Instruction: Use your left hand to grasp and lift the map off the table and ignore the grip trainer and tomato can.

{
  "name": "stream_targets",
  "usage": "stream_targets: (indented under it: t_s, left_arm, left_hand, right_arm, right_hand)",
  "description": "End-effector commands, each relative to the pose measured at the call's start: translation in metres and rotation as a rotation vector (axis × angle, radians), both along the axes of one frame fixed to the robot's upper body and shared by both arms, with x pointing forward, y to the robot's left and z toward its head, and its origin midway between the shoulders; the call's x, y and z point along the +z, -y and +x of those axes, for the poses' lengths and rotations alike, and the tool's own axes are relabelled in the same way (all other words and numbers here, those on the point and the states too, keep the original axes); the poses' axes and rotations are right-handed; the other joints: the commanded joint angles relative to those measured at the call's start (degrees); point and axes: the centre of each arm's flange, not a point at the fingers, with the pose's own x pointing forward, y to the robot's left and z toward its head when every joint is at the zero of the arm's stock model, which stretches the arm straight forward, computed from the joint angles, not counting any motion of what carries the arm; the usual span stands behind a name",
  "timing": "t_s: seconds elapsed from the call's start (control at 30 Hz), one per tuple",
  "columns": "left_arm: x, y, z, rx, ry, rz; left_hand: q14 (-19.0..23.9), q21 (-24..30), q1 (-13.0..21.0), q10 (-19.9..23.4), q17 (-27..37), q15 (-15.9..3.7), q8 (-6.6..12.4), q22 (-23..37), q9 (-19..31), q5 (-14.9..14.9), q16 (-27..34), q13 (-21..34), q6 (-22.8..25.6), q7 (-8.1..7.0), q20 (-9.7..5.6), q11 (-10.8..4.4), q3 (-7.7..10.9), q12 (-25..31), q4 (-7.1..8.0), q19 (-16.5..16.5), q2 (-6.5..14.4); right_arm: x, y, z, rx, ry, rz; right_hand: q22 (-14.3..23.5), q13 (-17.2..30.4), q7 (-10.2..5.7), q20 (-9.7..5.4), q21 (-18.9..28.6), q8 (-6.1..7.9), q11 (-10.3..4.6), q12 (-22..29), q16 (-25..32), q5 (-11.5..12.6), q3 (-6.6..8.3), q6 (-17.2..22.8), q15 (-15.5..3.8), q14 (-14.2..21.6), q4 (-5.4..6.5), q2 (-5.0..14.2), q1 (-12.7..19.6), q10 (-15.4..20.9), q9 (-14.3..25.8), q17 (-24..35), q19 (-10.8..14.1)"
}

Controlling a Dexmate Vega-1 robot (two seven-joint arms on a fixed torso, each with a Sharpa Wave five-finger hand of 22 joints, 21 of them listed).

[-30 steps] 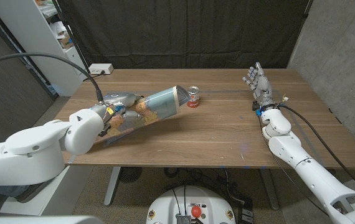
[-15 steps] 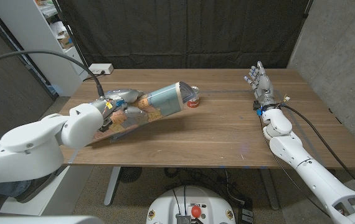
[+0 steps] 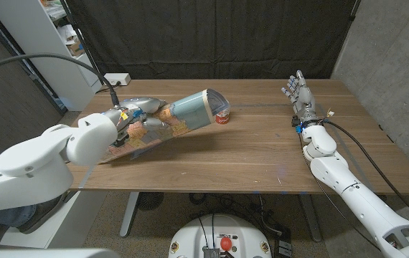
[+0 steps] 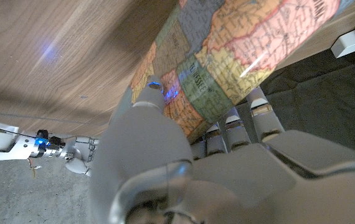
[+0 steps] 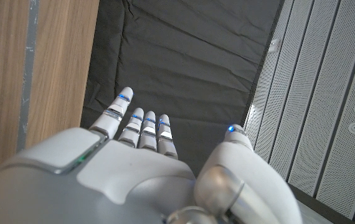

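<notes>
One map (image 3: pixel 172 118) (rolled), one tomato can (image 3: pixel 223 115).

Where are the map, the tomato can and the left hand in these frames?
map (image 3: pixel 190 113), head view, on the pale blue raised end.
tomato can (image 3: pixel 224 118), head view, on the label below the map's end.
left hand (image 3: pixel 134 120), head view, on the fingers gripping the map.

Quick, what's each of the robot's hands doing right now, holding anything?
Left hand: closed around the rolled map, holding it.
Right hand: open, fingers apart, holding nothing.
</notes>
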Motion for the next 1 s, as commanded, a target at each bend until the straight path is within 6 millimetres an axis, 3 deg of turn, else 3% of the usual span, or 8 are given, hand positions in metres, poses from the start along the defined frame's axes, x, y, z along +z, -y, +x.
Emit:
stream_targets:
  t_s: [0.03, 1.0]
  left_arm:
    - [0.009, 0.003, -0.007, -0.004, 0.021, 0.01]
    - [0.031, 0.002, -0.022, -0.045, 0.081, -0.014]
  left_hand:
    - [0.3, -0.2, 0.6, 0.3, 0.0, -0.02, -0.23, 0.1, 0.2, 0.2, -0.1, 0.2, 0.5, -0.19, -0.09, 0.13, -0.07, 0.0, 0.1, -0.2, -0.1]
    - [0.5, -0.7, 0.6, 0.8, 0.0, -0.22, -0.52, 0.1, 0.3, 0.2, -0.3, 0.3, 1.0, -0.37, -0.09, -0.23, -0.33, -0.3, 0.16, -0.2, 0.0]
  right_arm:
    - [0.0, 0.0, 0.003, 0.004, -0.002, 0.001]
    - [-0.002, -0.002, 0.003, 0.009, -0.003, 0.007]
  right_hand:
    - [0.1, 0.1, 0.25, -0.14, 0.0, -0.15, 0.05, 0.1, 0.1, 0.2, -0.02, 0.4, -0.15, 0.6, -0.05, -0.09, 0.5, 0.2, 0.3, 0.1, 0.4]
    - [0.1, 0.1, 0.25, -0.07, 0.0, -0.15, 0.14, 0.1, 0.1, 0.2, -0.12, 0.4, -0.17, 0.7, -0.17, 0.01, 0.6, 0.3, 0.3, 0.1, 0.5]
